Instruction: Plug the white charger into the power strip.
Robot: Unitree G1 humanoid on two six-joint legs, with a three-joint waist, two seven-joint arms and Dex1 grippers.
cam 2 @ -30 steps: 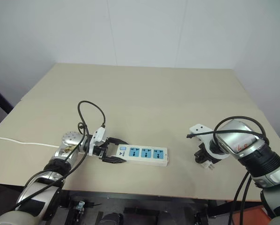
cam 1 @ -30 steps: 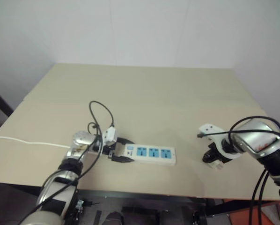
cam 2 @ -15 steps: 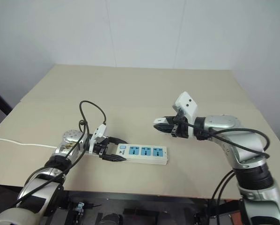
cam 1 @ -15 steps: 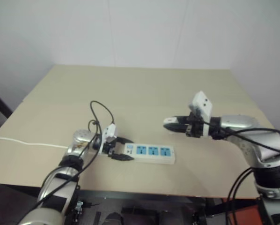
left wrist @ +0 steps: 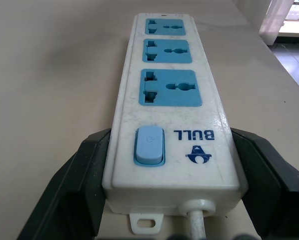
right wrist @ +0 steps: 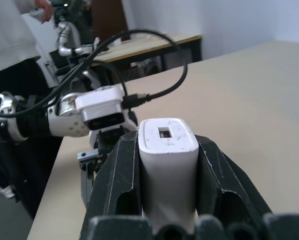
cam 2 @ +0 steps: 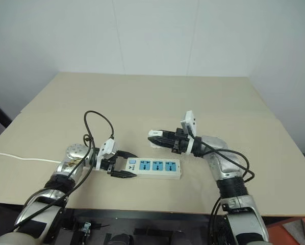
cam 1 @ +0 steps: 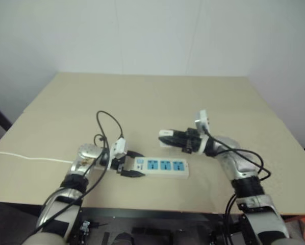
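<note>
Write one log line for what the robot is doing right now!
left gripper: around power strip switch end | right gripper: holds white charger | outlets: empty

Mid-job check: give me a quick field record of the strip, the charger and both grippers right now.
power strip: flat on table, three blue outlets unoccupied
left gripper: fingers flank the strip's switch end
white charger: clamped in right gripper, not yet plugged in
right gripper position: held above table, beyond the strip, pointing to the robot's left
cord: runs off left table edge

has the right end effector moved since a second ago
Yes. The right end effector, shut on the white charger, has swung from the table's right edge toward the left and now hangs above the table, beyond the power strip.
</note>
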